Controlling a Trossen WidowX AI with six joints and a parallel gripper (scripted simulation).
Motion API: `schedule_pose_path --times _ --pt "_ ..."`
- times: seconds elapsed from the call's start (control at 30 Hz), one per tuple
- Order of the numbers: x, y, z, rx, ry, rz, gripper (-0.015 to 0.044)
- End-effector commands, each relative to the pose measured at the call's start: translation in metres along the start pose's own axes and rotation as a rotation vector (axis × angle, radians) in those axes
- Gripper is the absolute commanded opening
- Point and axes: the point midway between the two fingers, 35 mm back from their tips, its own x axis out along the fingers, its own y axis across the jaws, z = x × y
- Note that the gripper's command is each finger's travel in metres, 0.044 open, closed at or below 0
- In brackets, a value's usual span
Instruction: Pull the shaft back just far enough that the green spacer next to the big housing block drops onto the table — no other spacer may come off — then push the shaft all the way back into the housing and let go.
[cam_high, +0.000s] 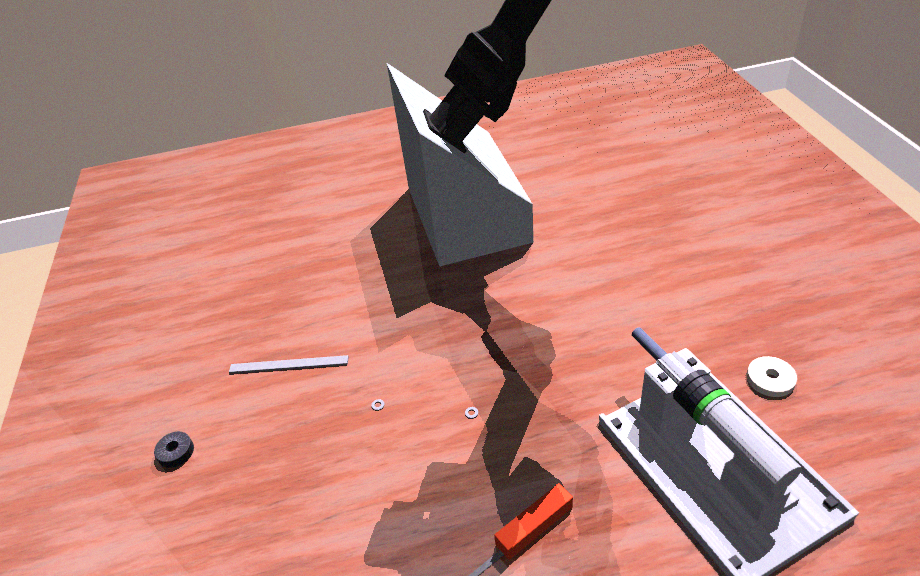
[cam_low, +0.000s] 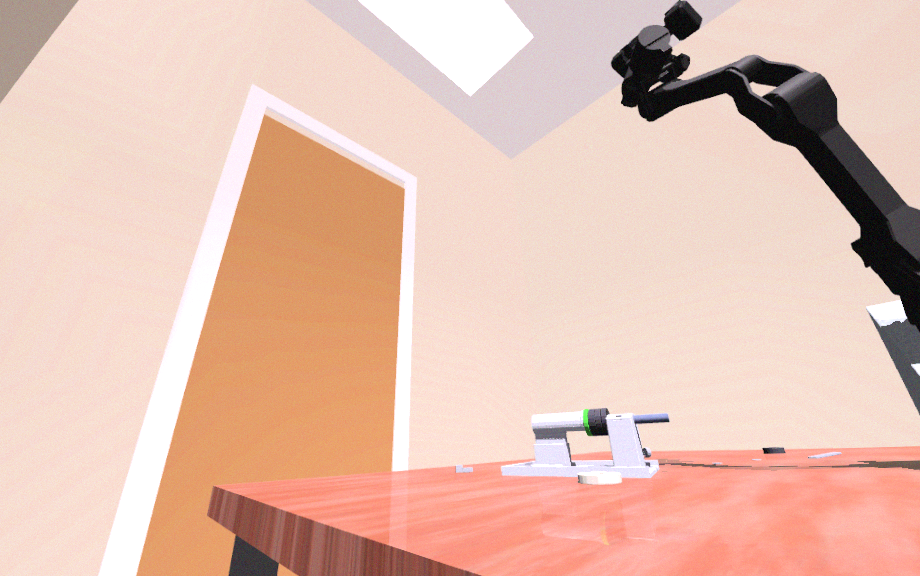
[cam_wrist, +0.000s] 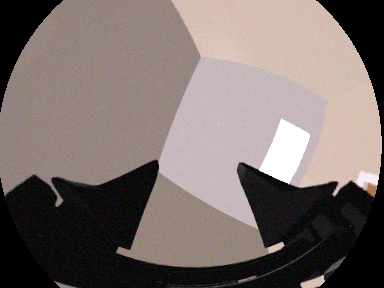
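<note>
The blue-grey shaft (cam_high: 648, 343) (cam_low: 654, 418) sticks out of the upright support (cam_high: 655, 413) (cam_low: 623, 440) on the white base plate (cam_high: 807, 542) (cam_low: 517, 469). The green spacer (cam_high: 706, 400) (cam_low: 585, 421) sits in line with it, between several black spacers (cam_high: 692, 388) (cam_low: 597, 421) and the long pale cylindrical housing (cam_high: 753, 437) (cam_low: 558, 423). The spacers are off the table. My gripper (cam_wrist: 199, 166) is open and empty, with only walls and ceiling between its fingers. The arm holds it high above and away from the fixture.
A white disc (cam_high: 760, 381) (cam_low: 599, 478) lies beside the base plate. An orange-handled tool (cam_high: 532, 523), two small washers, a grey bar (cam_high: 288, 365) (cam_low: 824, 455) and a black ring (cam_high: 162, 454) (cam_low: 773, 450) lie on the table. The arm stands on a grey wedge-shaped mount (cam_high: 475, 203).
</note>
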Motion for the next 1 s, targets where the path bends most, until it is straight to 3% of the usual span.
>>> schedule_pose_path --times 0.0,0.27,0.53,0.77,0.97 --pt "-0.001 -0.002 0.0 -0.016 0.002 -0.007 0.0426" --pt "-0.078 -0.08 0.007 -0.69 0.211 -0.289 0.044" --pt "-0.19 -0.142 0.017 -1.343 0.669 -0.453 0.044" --pt "-0.281 -0.164 0.028 -1.706 1.111 -0.414 0.044" --pt "-0.363 -0.166 0.039 -1.921 1.537 -0.24 0.044"
